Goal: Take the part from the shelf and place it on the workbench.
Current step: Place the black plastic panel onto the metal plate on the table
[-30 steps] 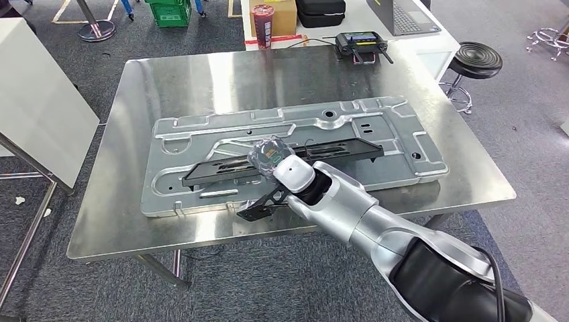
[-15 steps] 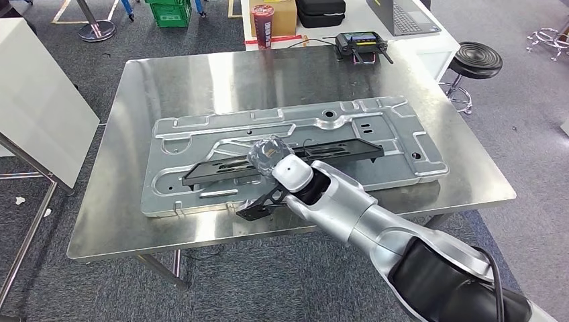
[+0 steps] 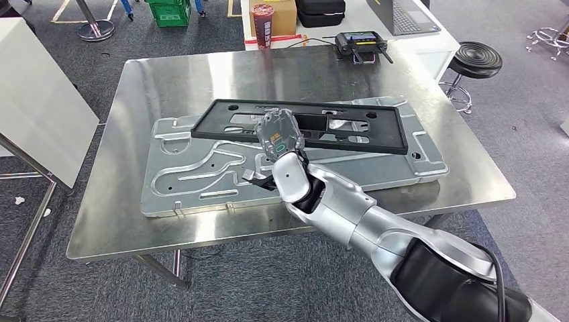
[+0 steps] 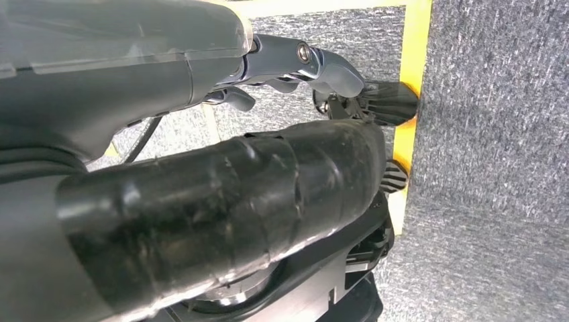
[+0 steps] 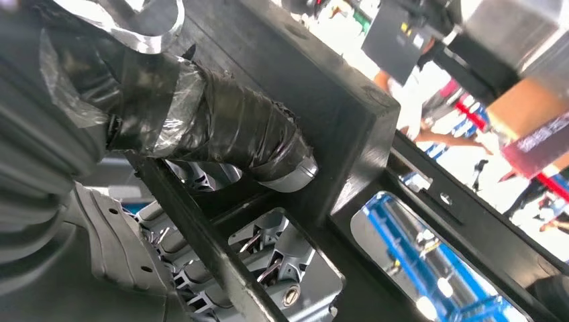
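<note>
- Head view: right hand is raised over the middle of the workbench, silver right arm reaching in from the lower right.
- Right hand grips the black frame part at its near long edge. Part is a long rectangular frame with open cut-outs.
- Part is tilted up, its broad face turned toward the camera. It stands over the far half of the grey stamped metal panel. Whether its far edge touches the panel: cannot tell.
- Panel lies flat on the steel workbench, long side running left to right.
- A small black tab shows just below the hand, next to the wrist, over the panel.
- Right wrist view: taped dark thumb presses on the thick black edge of the part; grey fingers show through an opening on the other side. So the hand clamps the frame between thumb and fingers.
- Left wrist view: left hand hangs over grey carpet with a yellow floor stripe. Thick dark thumb lies along the frame, grey fingers curled in beside it. Nothing visible in them; fingers drawn together.
- Beyond the workbench, head view: a red cup, a cardboard box, a black handheld controller, a laptop. A black round stool stands at the right, a green crate on the floor at the far left.
</note>
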